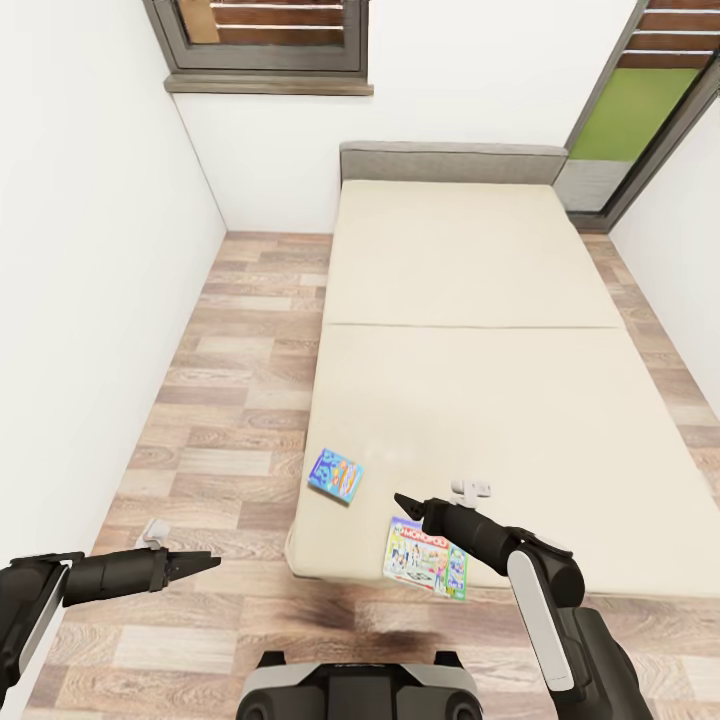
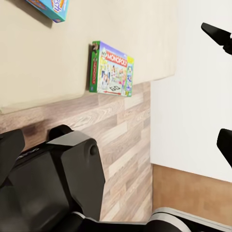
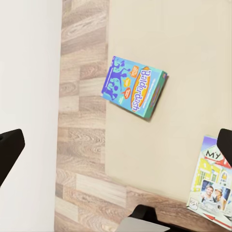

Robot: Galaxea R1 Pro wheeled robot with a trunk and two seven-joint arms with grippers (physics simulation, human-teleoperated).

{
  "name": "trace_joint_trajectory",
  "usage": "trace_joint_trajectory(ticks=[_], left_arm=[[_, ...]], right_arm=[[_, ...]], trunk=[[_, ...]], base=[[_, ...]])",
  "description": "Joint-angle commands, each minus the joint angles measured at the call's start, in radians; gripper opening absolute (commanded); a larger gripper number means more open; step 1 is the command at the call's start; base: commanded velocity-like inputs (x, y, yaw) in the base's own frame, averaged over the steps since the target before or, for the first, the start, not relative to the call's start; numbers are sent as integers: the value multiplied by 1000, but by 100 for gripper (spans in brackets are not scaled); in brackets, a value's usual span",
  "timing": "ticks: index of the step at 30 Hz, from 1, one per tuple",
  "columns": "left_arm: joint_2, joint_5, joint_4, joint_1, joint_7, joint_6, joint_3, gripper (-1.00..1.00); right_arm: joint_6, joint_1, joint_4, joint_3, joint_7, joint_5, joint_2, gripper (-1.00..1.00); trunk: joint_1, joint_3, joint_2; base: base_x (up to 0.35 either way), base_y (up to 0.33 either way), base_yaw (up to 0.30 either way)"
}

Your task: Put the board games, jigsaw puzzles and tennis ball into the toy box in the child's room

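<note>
Right hand [image 1: 404,503] spread wide, empty, hovering over the near end of the beige mattress bed [image 1: 480,300], between the blue cartoon-printed board game box [image 1: 335,475] and the green-edged pale-cover board game box [image 1: 426,558]; touching neither. Left hand [image 1: 205,563] also spread, empty, out over the wood plank floor [image 1: 230,400]. Green-edged box overhangs the bed's near edge, so I'd take it there: one finger under the overhang, one on top, close slowly to avoid pushing it off.
</note>
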Motion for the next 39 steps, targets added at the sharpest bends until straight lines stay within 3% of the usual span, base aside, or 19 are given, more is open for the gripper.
trace_joint_trajectory(ticks=[1,26,39], left_arm=[[0,-1,0,0,-4,10,0,100],[0,-1,0,0,-3,10,1,100],[0,-1,0,0,-3,11,1,100]], right_arm=[[5,-1,-1,-1,3,1,1,100],[3,-1,0,-1,-3,3,1,100],[-35,0,0,1,-6,2,1,100]], trunk=[[1,0,-1],[1,42,-1],[1,63,-1]], base=[[0,0,0],[0,0,0],[0,0,0]])
